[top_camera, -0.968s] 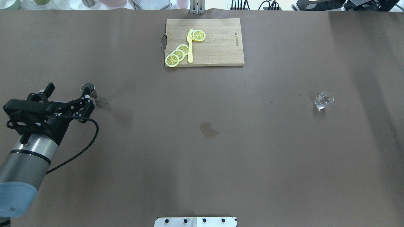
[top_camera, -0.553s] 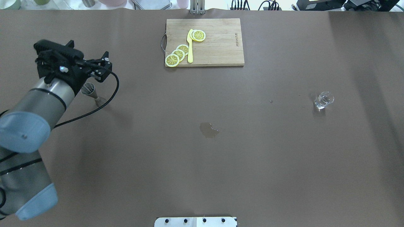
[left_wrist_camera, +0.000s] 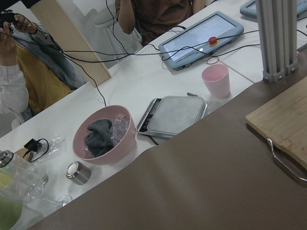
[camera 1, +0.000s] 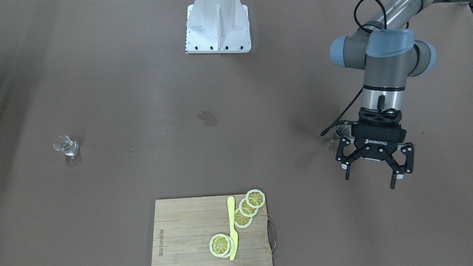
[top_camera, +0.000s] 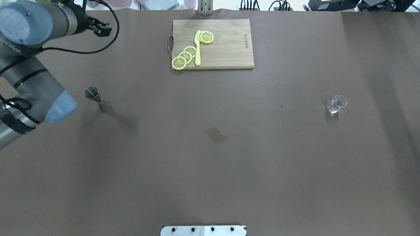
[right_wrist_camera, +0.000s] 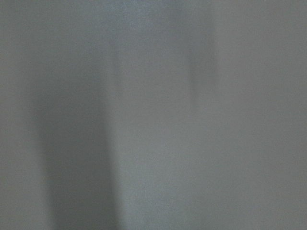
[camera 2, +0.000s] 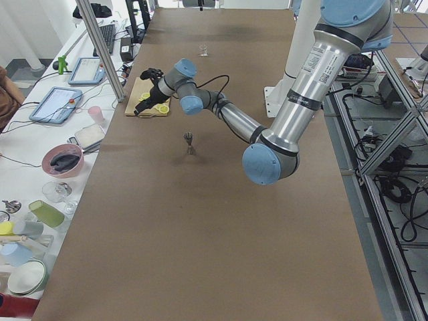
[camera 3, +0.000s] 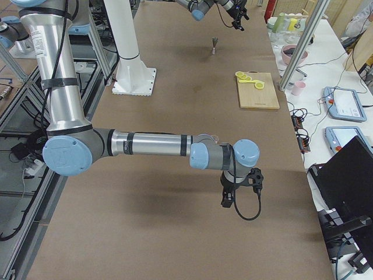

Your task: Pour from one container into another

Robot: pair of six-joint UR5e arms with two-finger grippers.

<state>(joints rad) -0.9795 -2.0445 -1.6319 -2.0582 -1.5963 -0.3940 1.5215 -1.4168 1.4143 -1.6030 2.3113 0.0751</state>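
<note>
The steel jigger (top_camera: 97,98) stands upright at the table's left, partly hidden behind my left wrist in the front-facing view (camera 1: 338,133). My left gripper (camera 1: 370,181) hangs open and empty, past the jigger toward the table's far edge, touching nothing. Far off on the table's right, the small clear glass (top_camera: 336,104) stands alone (camera 1: 65,145). My right gripper (camera 3: 236,195) shows only in the exterior right view, low over the table near its right end; it is open and empty. The right wrist view is blurred grey.
A wooden cutting board (top_camera: 226,49) with lemon slices (top_camera: 185,56) and a yellow knife (top_camera: 197,49) lies at the far middle. A wet patch (top_camera: 217,135) marks the table's centre. Beyond the far edge are a pink bowl (left_wrist_camera: 100,136), a scale (left_wrist_camera: 172,115) and a pink cup (left_wrist_camera: 216,79).
My left arm has swung from right beside the jigger away to the far left corner, its gripper staying open. The jigger and the glass have not moved.
</note>
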